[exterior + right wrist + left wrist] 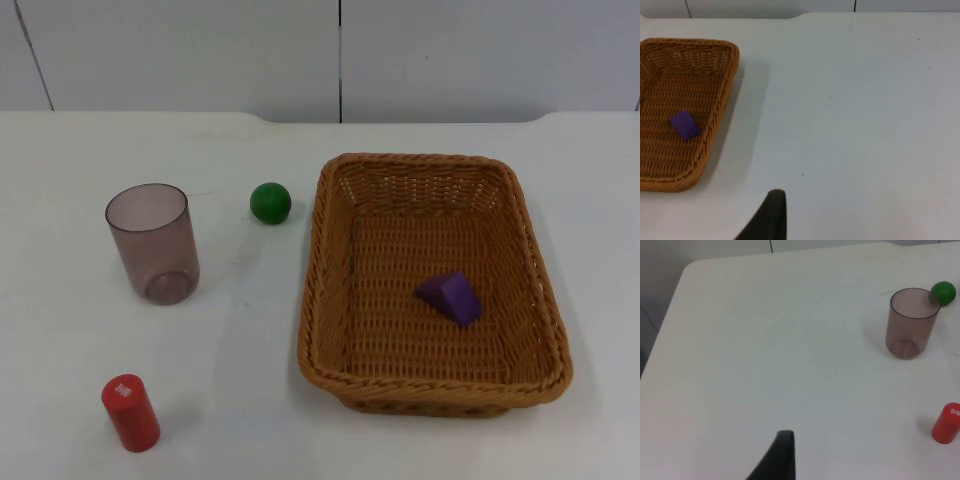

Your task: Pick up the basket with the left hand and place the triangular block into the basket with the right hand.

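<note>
A brown wicker basket (322, 262) rests on the white table, right of centre. Inside it, on the woven floor toward the near right, lies the purple triangular block (451, 297). The right wrist view takes in the basket (720, 95) with the block (685, 125) in it. My right gripper (772, 216) hangs over bare table to the right of the basket, well apart from it. My left gripper (782, 456) waits over the table's left part, far from the basket and holding nothing.
A translucent purplish cup (152, 243) stands upright left of the basket, with a green ball (270, 202) between them. A red cylinder (130, 412) stands near the front left edge. The left wrist view shows the cup (911, 322), ball (943, 292) and cylinder (946, 423).
</note>
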Robot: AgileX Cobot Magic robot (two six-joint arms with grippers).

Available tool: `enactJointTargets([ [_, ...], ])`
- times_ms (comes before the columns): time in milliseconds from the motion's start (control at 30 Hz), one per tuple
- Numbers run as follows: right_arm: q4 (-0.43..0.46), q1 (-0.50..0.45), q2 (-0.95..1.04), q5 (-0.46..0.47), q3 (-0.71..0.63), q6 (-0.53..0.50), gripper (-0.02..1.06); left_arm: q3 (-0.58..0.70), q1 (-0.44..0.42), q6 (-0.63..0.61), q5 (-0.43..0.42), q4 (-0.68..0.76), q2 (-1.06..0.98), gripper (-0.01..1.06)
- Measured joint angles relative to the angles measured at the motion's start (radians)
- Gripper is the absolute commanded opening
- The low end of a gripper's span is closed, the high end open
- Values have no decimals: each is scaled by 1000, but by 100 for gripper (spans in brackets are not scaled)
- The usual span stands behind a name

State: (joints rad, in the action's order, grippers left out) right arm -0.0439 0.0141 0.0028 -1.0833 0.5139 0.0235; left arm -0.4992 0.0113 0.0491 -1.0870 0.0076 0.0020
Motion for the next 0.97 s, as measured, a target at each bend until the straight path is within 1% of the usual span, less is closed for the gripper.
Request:
enactJointTargets([
  [833,0,0,0,0,0,8,105,0,0,0,0,0,0,105],
  [967,-2,21,0,0,0,8,105,0,0,0,0,0,0,105],
])
